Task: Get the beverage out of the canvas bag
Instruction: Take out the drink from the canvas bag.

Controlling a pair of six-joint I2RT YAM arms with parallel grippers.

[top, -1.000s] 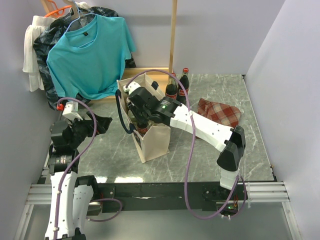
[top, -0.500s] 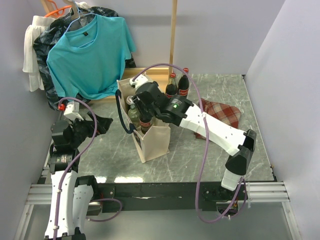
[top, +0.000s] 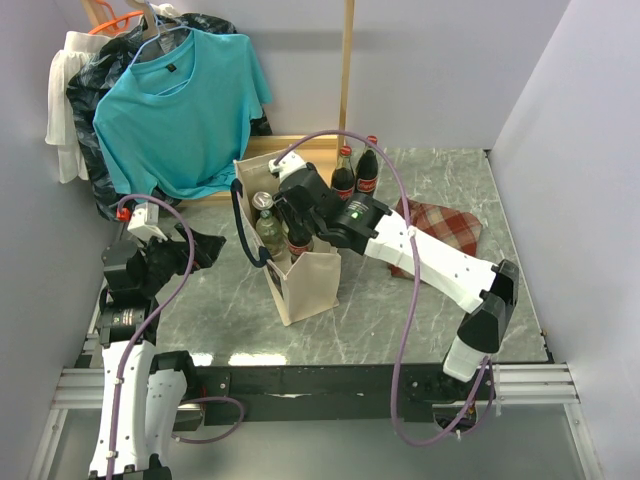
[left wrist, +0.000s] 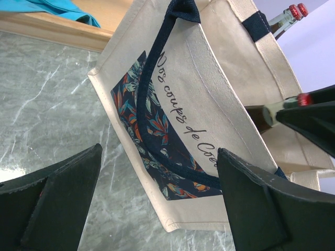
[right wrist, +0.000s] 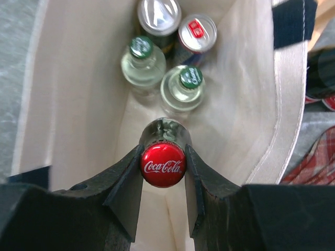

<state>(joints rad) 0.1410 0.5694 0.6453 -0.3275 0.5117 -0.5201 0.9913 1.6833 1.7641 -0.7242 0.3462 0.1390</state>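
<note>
The canvas bag (top: 304,280) stands upright near the table's middle, its mouth open. From 3 o'clock the right arm reaches over it, and the right gripper (right wrist: 163,175) is clamped on the neck of a cola bottle (right wrist: 163,137) just under its red cap (right wrist: 163,165). The bottle's lower body sits inside the bag. At 9 o'clock the left gripper (left wrist: 157,196) is spread wide and empty, facing the bag's printed side.

I judge the lift-out to be under way. The next move calls for a straight upward pull that clears the rim, keeping off the 2 green-capped bottles (right wrist: 141,58) at about 9 o'clock of the cap.
</note>
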